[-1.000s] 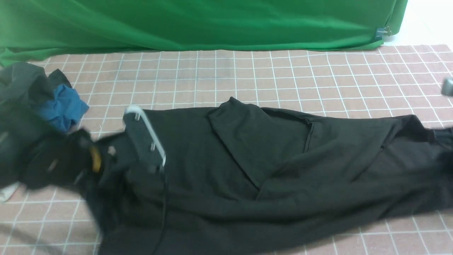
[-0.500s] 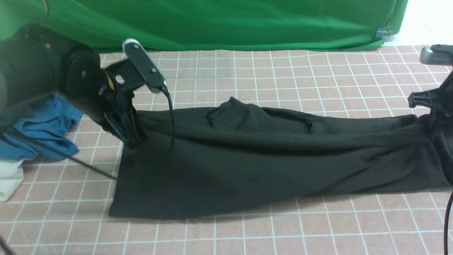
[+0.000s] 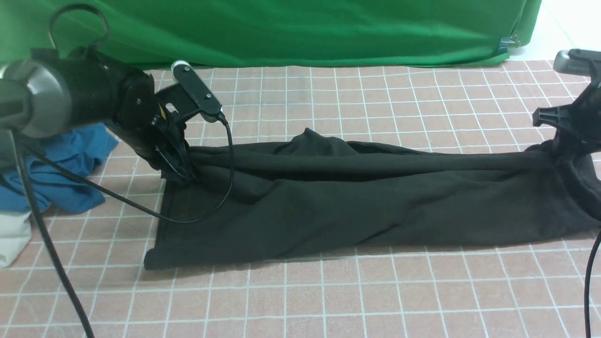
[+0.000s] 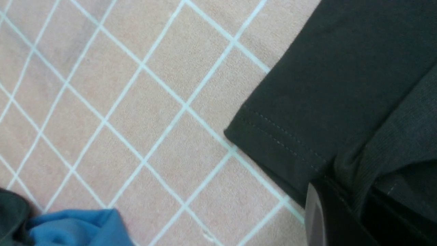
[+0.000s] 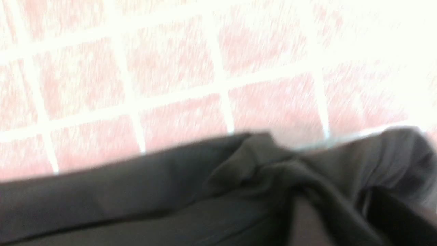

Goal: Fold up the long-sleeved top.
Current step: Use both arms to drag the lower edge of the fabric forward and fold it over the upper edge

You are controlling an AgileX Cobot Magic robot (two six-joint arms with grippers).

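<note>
Looking thin, soft and floppy, long-sleeved top (image 3: 357, 206) stretched across checked worktop (image 3: 328, 300), left gripper (image 3: 181, 176) jaws pinched tight on hemmed end, right gripper (image 3: 570, 141) jaws at other end impossible to tell, so best grabbed by stitched hems, not slack middle.

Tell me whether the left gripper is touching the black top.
Touching. The left wrist view shows the left gripper clamped on the long-sleeved top beside its stitched hem.

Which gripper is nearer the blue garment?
Left. The left gripper pinches the long-sleeved top beside the blue garment; the right gripper is at the top's far end.
</note>
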